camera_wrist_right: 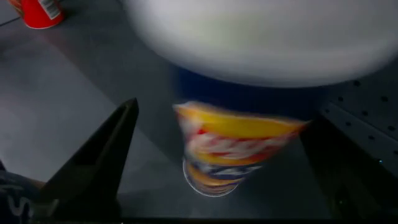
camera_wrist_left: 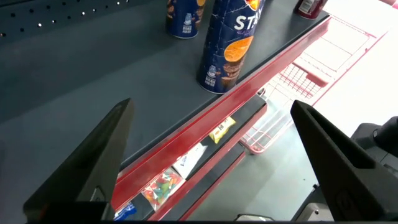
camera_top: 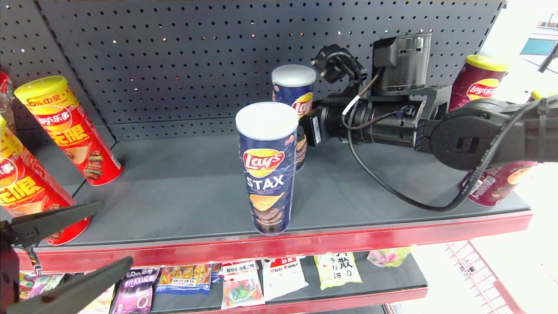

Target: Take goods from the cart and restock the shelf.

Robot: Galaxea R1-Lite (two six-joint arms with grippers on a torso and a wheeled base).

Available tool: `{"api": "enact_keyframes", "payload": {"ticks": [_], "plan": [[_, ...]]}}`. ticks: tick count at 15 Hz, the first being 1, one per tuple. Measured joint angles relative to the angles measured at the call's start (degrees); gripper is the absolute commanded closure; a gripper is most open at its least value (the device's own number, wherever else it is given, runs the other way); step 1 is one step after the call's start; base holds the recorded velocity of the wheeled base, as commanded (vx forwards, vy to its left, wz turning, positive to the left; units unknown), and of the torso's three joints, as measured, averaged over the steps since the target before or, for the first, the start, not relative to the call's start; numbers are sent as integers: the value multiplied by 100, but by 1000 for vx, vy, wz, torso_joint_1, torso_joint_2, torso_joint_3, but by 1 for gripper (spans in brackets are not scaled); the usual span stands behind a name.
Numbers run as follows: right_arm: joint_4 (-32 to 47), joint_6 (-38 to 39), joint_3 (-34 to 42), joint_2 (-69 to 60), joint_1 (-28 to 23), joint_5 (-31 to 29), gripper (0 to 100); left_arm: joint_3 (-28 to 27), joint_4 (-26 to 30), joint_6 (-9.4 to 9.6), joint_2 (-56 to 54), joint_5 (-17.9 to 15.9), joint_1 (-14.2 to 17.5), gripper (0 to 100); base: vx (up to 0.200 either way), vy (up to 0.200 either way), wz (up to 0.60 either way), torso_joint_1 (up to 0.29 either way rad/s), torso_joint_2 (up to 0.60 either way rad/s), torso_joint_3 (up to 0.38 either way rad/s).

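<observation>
On the shelf (camera_top: pixel 174 183), the rear blue can (camera_top: pixel 293 87) is straddled by the released right claw (camera_wrist_right: pixel 224 115); the left claw (camera_wrist_left: pixel 211 106) is held spread, empty, before the shelf edge.

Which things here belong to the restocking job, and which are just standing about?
Job: rear blue can, between the right gripper's fingers; front blue can; shelf; cart.
Standing about: red cans; maroon cans; snack packets on the lower shelf.
</observation>
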Motion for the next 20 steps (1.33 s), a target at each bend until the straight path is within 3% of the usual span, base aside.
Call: {"api": "enact_keyframes", "payload": {"ticks": [9,14,17,20], "plan": [[-7,216,686,-720,-20,-17,0,1,0,0,118,13,6,0,0,0,0,0,0,0],[-20,229,1451,-1477,-179,-211,0,0,0,26,273,446,4,0,0,0,0,0,0,0],[-24,230,2048,-2030,-255,-325,0,-13,2,69,341,884,4,0,0,0,0,0,0,0],[-24,230,2935,-2817,-183,-340,0,-11,87,185,377,947,4,0,0,0,0,0,0,0]]}}
